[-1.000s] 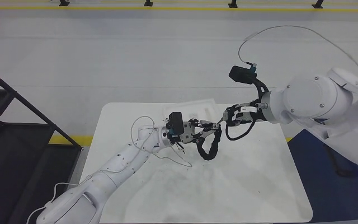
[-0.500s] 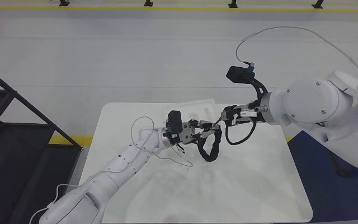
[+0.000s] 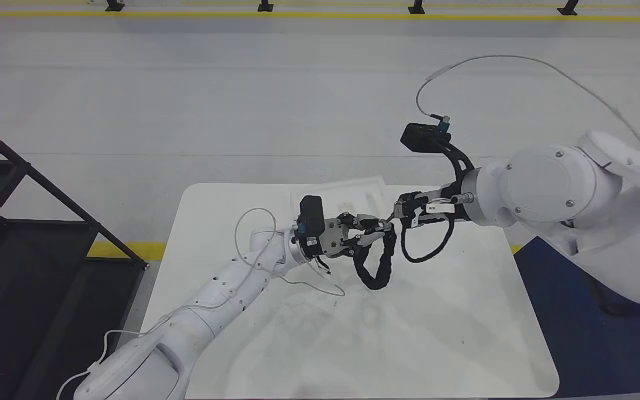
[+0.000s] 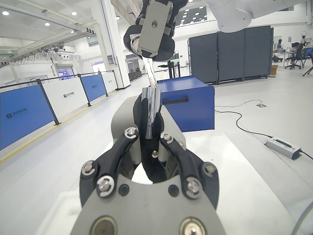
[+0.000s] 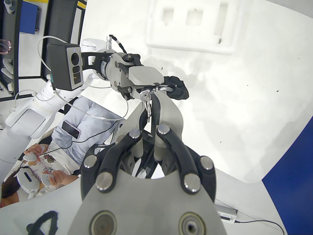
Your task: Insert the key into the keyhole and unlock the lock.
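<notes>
Silver key (image 4: 151, 74) tip-first at lock (image 4: 149, 108), roughly coaxial.

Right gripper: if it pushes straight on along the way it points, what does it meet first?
The key the right gripper holds leads, meeting the end of the chrome lock clamped in the left gripper. Whether the tip is inside is unclear.

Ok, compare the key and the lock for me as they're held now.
The key is a thin flat blade; the lock is a thicker chrome cylinder with a black cable. The right gripper pinches the key; the left gripper clamps the lock. Both are shiny metal, held above the table, the key's tip at the lock's end.
</notes>
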